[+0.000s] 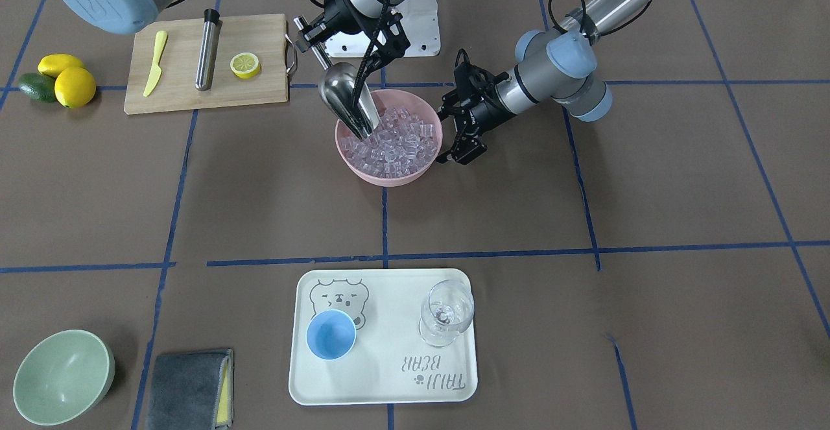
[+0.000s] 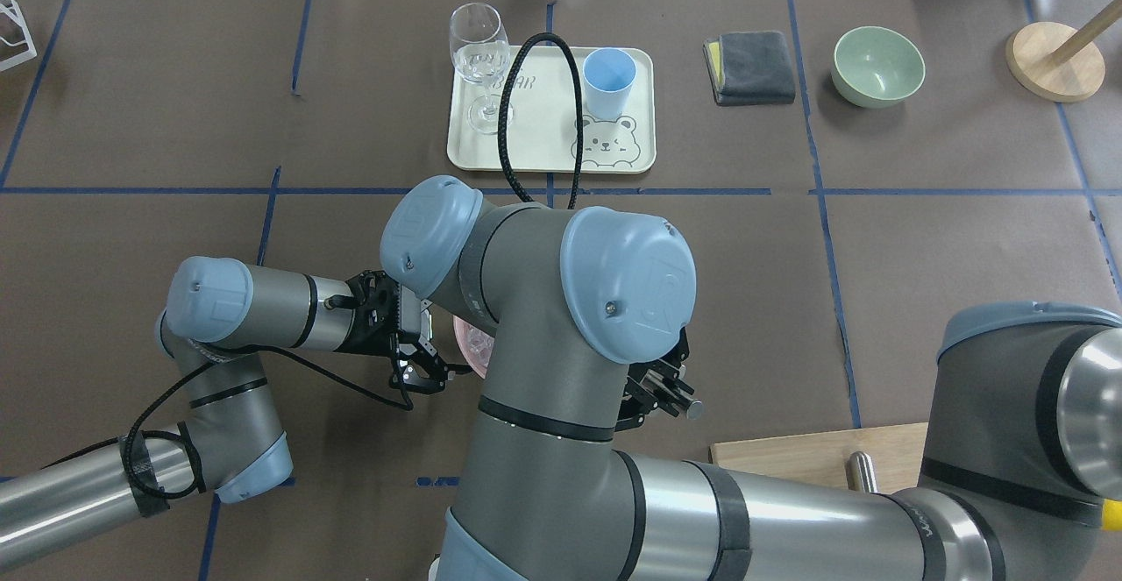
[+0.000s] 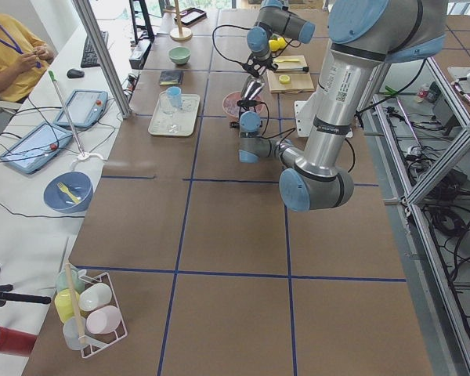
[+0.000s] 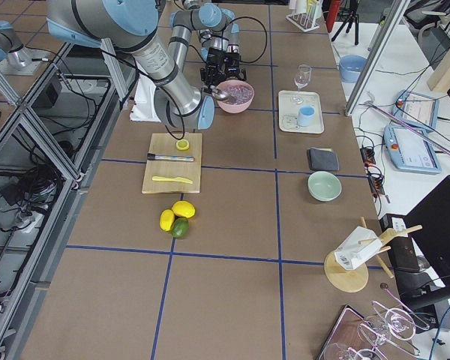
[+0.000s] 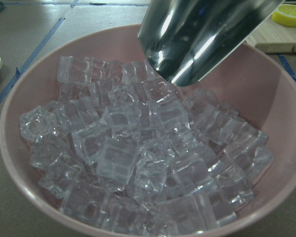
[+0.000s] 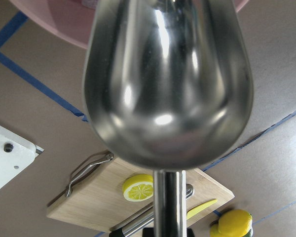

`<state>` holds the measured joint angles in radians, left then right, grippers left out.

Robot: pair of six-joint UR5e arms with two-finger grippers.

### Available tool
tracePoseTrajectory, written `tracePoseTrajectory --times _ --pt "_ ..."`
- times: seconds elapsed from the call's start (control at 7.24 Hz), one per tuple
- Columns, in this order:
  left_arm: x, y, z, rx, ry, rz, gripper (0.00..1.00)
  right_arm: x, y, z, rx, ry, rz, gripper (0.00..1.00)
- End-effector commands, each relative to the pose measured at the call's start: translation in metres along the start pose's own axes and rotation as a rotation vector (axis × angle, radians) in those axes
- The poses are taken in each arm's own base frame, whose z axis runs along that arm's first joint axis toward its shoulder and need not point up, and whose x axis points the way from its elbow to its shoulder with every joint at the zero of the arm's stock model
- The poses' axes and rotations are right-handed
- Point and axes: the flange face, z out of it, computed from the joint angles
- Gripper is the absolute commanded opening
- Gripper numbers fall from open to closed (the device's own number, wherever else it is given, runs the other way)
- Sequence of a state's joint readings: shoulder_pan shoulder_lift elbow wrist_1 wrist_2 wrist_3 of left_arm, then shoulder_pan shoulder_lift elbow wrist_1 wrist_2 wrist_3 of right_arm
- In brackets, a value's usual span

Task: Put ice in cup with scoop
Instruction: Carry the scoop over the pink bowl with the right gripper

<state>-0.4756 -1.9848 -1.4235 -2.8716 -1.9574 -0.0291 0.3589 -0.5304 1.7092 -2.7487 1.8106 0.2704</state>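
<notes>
Right gripper (image 1: 310,33): You have it clamped on the far end of the thin handle. The whole trough reaches ahead of the wrist, and the gripper keeps well back from the work.

Scoop (image 1: 347,96): It is tilted steeply, open side up, with its front lip at the top of the pile on the robot's side. You cannot tell whether it touches the pile or hangs just above. The angle suits a dig-and-lift, which looks like the step in hand. The left wrist view shows no cubes in it.

Ice (image 1: 397,144): All of it lies heaped loosely in the pink bowl (image 1: 389,180), so the pile should shift when you push in.

Left gripper (image 1: 449,135): Its fingers look spread apart, just beside the bowl's outer wall on the robot's left. It is probably there to brace the bowl against the scoop's push. You cannot see it pinching the rim.

Cup (image 1: 331,334): It stands upright and empty on the tray (image 1: 389,391), near the stemmed glass (image 1: 446,313). It is well apart from the bowl, towards the far side of the table. A loaded scoop will likely have to travel level across open table to reach it.
</notes>
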Motion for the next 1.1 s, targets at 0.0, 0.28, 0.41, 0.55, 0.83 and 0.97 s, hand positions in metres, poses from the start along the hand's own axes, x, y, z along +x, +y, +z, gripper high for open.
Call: tracePoseTrajectory --times 0.0,0.28,0.41,0.55,0.83,0.97 --pt "0.000 0.000 0.000 0.000 0.000 0.000 1.00 -0.008 -0.013 0.007 0.008 0.013 -0.017 0.00" --pt "0.001 0.000 0.001 0.000 0.002 0.000 1.00 -0.009 -0.023 0.009 0.042 0.008 -0.025 0.00" --pt "0.001 -0.001 0.000 0.001 0.002 0.001 1.00 -0.009 -0.023 0.008 0.046 0.016 -0.025 0.00" --pt "0.001 0.000 0.001 0.000 0.002 0.000 1.00 -0.010 -0.027 0.008 0.065 0.013 -0.030 0.00" --pt "0.001 0.000 0.001 0.000 0.000 0.000 1.00 -0.013 -0.043 0.019 0.072 0.018 -0.034 0.00" --pt "0.001 0.001 0.000 -0.001 0.000 -0.001 1.00 -0.013 -0.045 0.022 0.085 0.015 -0.034 0.00"
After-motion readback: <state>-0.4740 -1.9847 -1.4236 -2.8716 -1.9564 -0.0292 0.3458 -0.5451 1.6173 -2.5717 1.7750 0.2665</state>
